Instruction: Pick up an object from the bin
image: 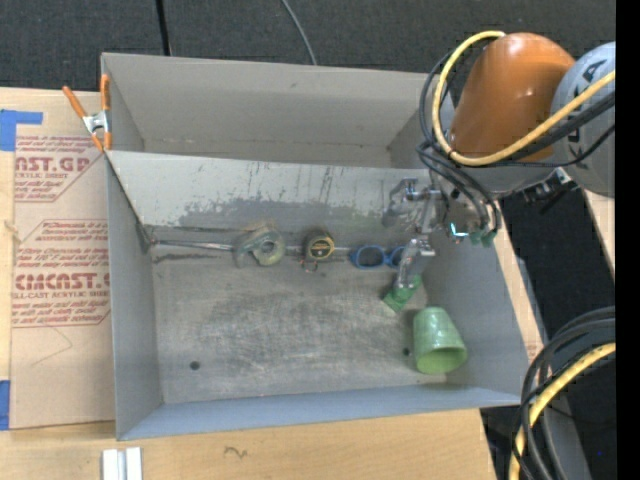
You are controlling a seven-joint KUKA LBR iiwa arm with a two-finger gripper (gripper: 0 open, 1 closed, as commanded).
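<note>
We judge crowding to be the main risk. The pincer hangs low by the right wall of the bin with several things close around it, so a grip here could catch two at once or knock one aside.

The green cup lies on its side just past the pincer's tip, toward the near wall. It is round and may roll if bumped. The pale roll and the brass-coloured ring lie well off to the pincer's left and look safe. The blue loop, just left of the pincer, could snag and be dragged along.

The small green piece, the likeliest pick, sits right at the pincer's tip and seems to touch it. Being so small, it could slip free.

We cannot tell whether the pincer is released or clenched, nor whether it grips that piece.
</note>
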